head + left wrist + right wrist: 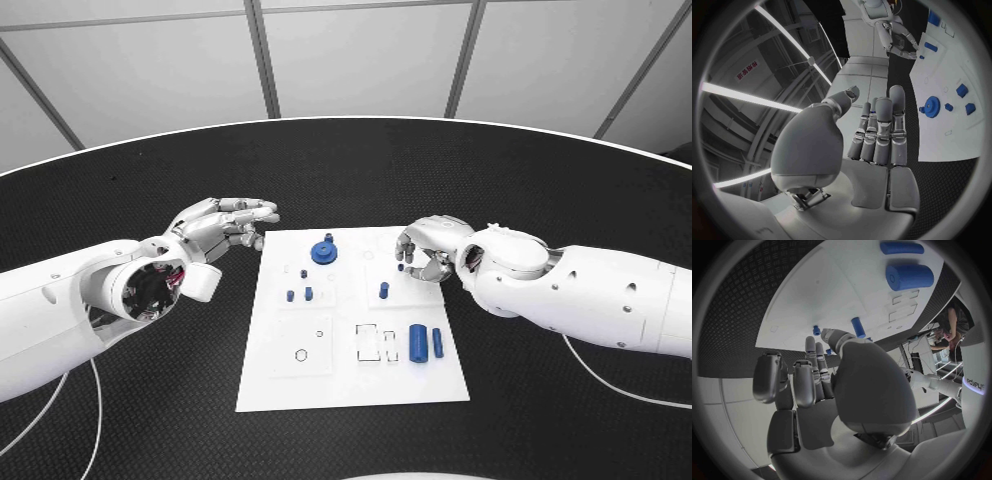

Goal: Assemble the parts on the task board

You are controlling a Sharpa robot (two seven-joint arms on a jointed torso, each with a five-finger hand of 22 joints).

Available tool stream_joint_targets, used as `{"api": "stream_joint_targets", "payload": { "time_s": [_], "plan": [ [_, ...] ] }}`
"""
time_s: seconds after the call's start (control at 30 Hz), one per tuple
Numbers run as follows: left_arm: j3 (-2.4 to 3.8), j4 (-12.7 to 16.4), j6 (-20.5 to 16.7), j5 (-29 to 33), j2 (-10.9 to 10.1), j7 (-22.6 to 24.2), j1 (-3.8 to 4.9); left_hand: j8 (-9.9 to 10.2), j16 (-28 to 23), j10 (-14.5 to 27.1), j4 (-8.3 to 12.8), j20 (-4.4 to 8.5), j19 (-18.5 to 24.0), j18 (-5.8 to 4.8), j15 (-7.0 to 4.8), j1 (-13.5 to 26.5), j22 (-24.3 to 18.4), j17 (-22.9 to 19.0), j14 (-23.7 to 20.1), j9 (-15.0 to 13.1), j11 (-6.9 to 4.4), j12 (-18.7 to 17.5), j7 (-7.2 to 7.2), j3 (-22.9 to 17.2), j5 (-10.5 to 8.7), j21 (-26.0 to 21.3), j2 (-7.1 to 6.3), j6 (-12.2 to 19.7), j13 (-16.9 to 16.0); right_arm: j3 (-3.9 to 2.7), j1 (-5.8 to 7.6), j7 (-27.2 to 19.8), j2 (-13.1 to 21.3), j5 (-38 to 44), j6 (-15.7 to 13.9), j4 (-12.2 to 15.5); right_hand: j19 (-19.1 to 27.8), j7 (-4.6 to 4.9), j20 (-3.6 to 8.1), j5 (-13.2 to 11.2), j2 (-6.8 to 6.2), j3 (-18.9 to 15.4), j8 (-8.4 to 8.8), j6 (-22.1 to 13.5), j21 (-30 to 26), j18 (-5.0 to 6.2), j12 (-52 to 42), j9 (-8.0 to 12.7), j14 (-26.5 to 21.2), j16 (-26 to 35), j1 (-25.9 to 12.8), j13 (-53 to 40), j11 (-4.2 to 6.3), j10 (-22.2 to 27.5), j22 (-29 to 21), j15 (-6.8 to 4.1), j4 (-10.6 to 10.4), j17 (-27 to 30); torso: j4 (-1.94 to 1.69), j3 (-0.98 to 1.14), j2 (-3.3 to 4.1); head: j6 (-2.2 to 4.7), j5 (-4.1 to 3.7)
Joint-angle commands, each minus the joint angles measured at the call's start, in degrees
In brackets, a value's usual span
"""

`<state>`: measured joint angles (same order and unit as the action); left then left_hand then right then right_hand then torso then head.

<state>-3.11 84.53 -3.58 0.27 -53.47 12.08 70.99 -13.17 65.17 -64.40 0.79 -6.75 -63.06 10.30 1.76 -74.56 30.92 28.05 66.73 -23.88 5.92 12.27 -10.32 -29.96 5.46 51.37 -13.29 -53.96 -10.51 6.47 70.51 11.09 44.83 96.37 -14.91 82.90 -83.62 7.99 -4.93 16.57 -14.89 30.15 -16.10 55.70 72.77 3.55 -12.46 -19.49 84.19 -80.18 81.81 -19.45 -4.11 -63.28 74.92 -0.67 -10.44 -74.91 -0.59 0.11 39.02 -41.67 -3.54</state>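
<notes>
The right hand [428, 250] is held over the far right edge of the task board [353, 385], fingers curled downward but apart, with nothing grasped. Just beneath and inward of its fingertips stands a small blue peg [384, 290], upright on its long axis; it is judged the likeliest next target, this hand being nearer. The left hand [224, 228] hovers off the board's far left corner, released, beside the blue gear [325, 251]. No writing on the board can be read.
</notes>
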Motion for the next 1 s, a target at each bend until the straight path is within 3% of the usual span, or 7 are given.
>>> {"api": "stream_joint_targets", "payload": {
  "time_s": [0.03,0.57,0.8,1.0],
  "plan": [
    [0.00,0.3,0.1,0.6,-0.2,0.1,0.00,-0.3,-0.3,-0.5,0.0,0.28,-0.3,0.35,-0.36,-0.5,-0.1,-0.1,0.0,0.0,-0.03,0.2,0.26,0.3,-0.21,-0.4,0.15,-0.3,-0.1,0.00,-0.22,0.0,-0.7,0.2,0.0,-0.6,-0.8,0.06,-0.02,0.2,0.17,0.5,-0.34,0.5,0.3,0.30,0.5,-0.1,2.7,-0.3,0.1,0.2,-0.11,-0.6,2.4,0.26,0.2,-0.2,-0.05,0.11,0.04,-0.03,-0.07],
    [0.00,0.8,0.8,1.4,-0.8,-0.2,0.01,-0.3,-0.4,-0.4,0.1,0.34,-0.4,0.34,-0.40,-0.8,-0.2,-0.3,0.0,0.0,-0.03,0.3,0.24,0.2,-0.18,-0.5,0.34,-0.3,-0.1,-0.01,-0.70,0.2,-2.6,1.1,-0.1,-2.8,-0.9,0.12,0.10,0.2,0.56,1.2,-0.40,1.0,0.7,0.23,1.0,-0.4,2.8,-0.6,0.2,1.1,-0.06,-1.6,2.7,0.22,0.9,-0.5,0.06,0.19,0.01,-0.39,-0.06],
    [0.00,0.8,1.2,1.4,-0.8,-0.7,0.01,-0.3,-0.5,-0.3,0.1,0.35,-0.4,0.32,-0.38,-0.9,-0.3,-0.4,-0.1,0.0,0.01,0.3,0.19,0.2,-0.19,-0.6,0.39,-0.2,-0.1,-0.01,-0.71,0.1,-3.0,1.2,0.6,-3.3,-1.0,-0.04,0.18,0.1,1.17,1.8,-0.68,1.7,1.0,0.16,1.2,-0.7,2.8,-0.7,0.3,1.6,0.13,-2.6,3.0,0.08,1.6,-0.7,-0.05,0.12,-0.06,-0.62,-0.20],
    [0.00,0.8,1.4,1.4,-0.8,-1.0,0.01,-0.1,-0.7,0.0,0.2,0.34,-0.4,0.29,-0.31,-1.0,-0.4,-0.6,-0.2,0.1,0.12,0.3,0.04,0.3,-0.20,-0.8,0.43,0.1,-0.1,-0.01,-0.82,0.1,-3.6,1.2,1.5,-4.1,-1.2,-0.26,0.34,-0.6,1.76,2.4,-0.98,2.4,1.5,0.06,1.5,-1.1,2.9,-0.8,0.5,2.0,0.42,-3.7,3.4,-0.18,2.5,-0.9,-0.05,0.17,-0.01,-0.71,-0.13]
  ]
}}
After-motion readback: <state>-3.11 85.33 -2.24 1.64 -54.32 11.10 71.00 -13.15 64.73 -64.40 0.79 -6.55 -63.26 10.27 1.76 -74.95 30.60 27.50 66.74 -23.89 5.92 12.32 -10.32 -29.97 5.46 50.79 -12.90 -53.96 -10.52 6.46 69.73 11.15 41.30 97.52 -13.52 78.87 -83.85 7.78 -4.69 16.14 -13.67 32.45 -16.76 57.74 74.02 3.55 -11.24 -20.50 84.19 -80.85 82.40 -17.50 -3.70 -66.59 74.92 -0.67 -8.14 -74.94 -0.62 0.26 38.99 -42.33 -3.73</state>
